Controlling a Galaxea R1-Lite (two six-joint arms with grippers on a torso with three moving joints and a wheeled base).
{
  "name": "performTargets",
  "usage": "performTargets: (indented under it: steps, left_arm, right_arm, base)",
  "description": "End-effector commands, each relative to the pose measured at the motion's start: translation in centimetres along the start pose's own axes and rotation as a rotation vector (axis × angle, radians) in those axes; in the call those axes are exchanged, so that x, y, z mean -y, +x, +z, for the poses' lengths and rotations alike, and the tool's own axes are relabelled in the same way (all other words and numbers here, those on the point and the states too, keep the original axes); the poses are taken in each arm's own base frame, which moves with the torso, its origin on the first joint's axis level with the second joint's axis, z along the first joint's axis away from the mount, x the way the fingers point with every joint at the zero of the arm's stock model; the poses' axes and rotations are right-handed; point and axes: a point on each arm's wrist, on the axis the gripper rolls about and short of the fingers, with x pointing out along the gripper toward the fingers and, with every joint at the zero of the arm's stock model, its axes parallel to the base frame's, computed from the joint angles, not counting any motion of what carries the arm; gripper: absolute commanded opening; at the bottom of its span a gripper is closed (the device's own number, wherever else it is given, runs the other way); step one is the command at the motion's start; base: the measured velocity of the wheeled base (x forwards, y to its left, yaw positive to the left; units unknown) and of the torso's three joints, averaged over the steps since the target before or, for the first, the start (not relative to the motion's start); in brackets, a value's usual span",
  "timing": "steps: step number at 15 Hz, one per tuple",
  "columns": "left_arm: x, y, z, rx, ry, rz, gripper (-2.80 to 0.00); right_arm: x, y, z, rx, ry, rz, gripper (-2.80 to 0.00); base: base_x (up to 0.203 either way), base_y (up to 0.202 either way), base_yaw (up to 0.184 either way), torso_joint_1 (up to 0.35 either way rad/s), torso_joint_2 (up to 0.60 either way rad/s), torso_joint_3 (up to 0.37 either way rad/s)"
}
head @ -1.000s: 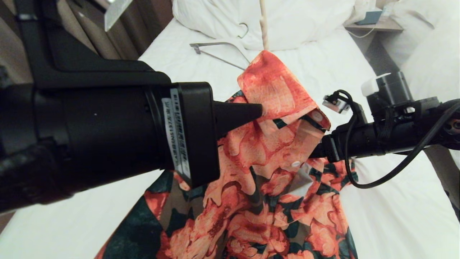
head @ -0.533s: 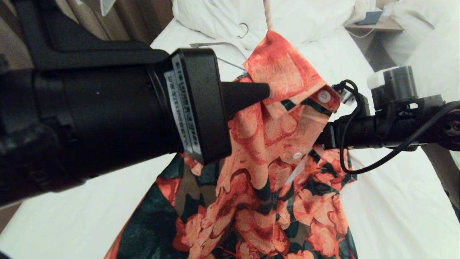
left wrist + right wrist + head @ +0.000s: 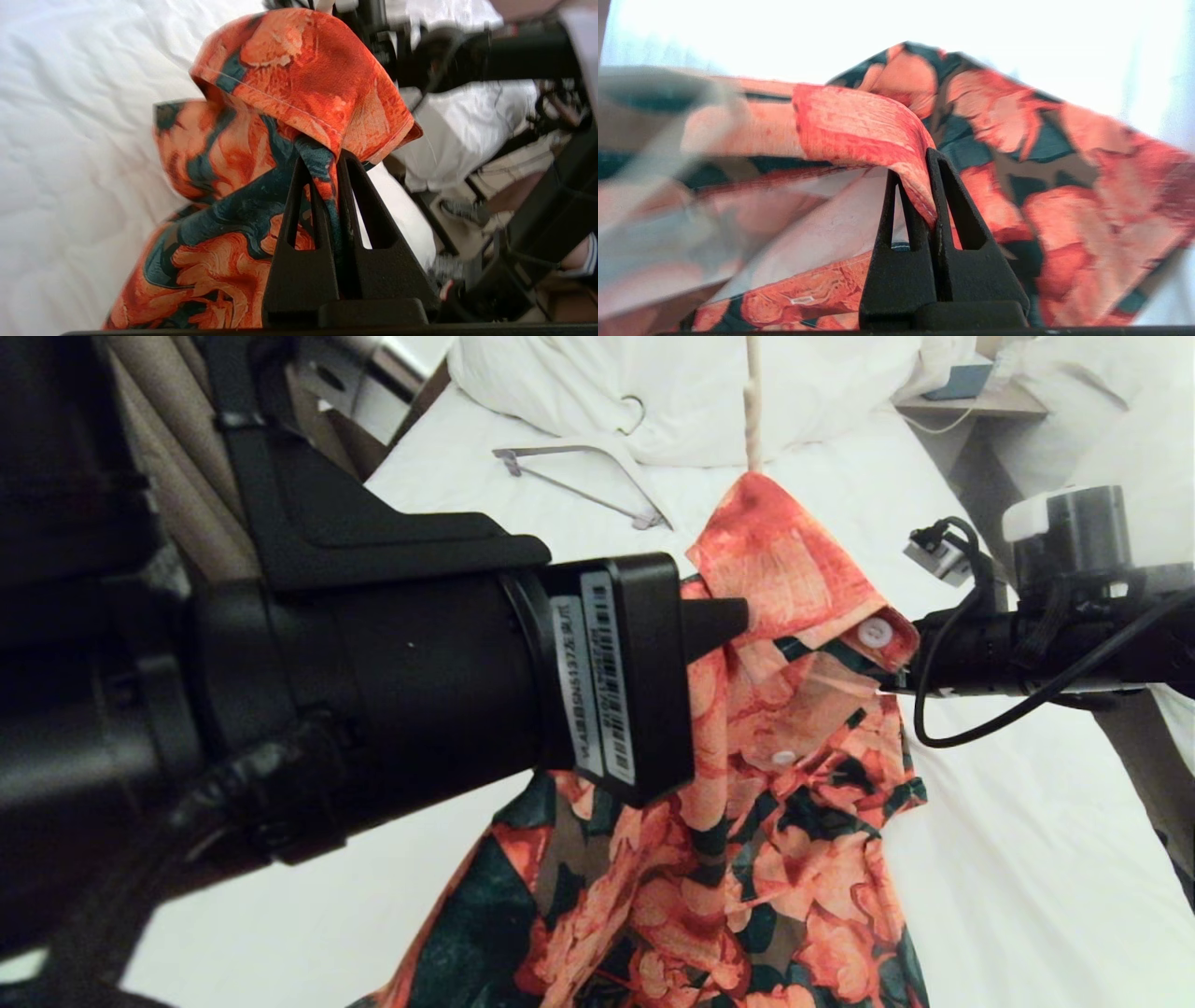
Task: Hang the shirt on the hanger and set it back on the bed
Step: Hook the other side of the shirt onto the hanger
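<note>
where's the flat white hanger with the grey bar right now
In the head view the flat white hanger lies on the bed, near the duvet, beyond the lifted shirt and to its left.

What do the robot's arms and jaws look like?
Both arms are matte black. The left arm is a fat round tube wearing white barcode stickers. The right arm is thinner, with a looping black cable and a white-topped knob. The jaws are pointy black triangles with cut-out windows.

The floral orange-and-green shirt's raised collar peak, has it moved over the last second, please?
Yes. The shirt's collar peak has shifted toward the robot's right, away from the flat white hanger lying on the bed.
</note>
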Motion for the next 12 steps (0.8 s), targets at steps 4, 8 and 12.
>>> performTargets:
  steps: [4, 8, 12]
  left_arm:
    - [0.3, 1.7, -1.5, -0.057, 0.013, 0.008, -2.8]
    - [0.4, 2.5, -2.3, -0.08, 0.019, 0.01, -2.8]
    - [0.3, 2.7, -2.4, -0.083, 0.02, 0.022, -2.8]
  right_arm:
    - [1.2, -0.6, 0.9, 0.031, 0.011, -0.031, -2.8]
    - [1.1, -1.3, 1.5, 0.053, 0.004, -0.035, -2.8]
    - [-0.1, -3.4, 2.2, 0.028, 0.013, -0.039, -2.8]
  base:
    - [0.0, 0.0, 0.0, 0.0, 0.0, 0.0]
    - [0.0, 0.0, 0.0, 0.0, 0.0, 0.0]
    - [0.0, 0.0, 0.0, 0.0, 0.0, 0.0]
